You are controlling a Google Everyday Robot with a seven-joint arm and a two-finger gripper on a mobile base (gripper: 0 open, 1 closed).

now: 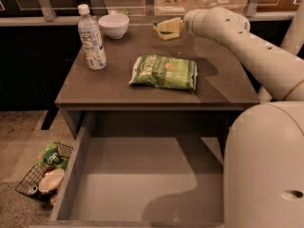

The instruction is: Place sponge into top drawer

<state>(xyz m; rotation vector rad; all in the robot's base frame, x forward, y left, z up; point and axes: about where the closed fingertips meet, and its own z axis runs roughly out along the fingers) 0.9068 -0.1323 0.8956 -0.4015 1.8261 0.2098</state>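
Note:
The sponge [164, 33] lies at the back of the grey table [95, 87], right of the bowl. Its green layer lies on top of a pale yellow base. My gripper [171, 26] is at the sponge, reaching in from the right at the end of my white arm [237, 37], and covers much of it. The top drawer [137, 184] is pulled out wide below the table's front edge, and nothing lies in it.
A water bottle [91, 37] stands at the table's back left, next to a white bowl [114, 26]. A light-green snack bag [165, 71] lies mid-table. A wire basket [45, 172] with litter sits on the floor at left. My body [266, 165] covers the drawer's right side.

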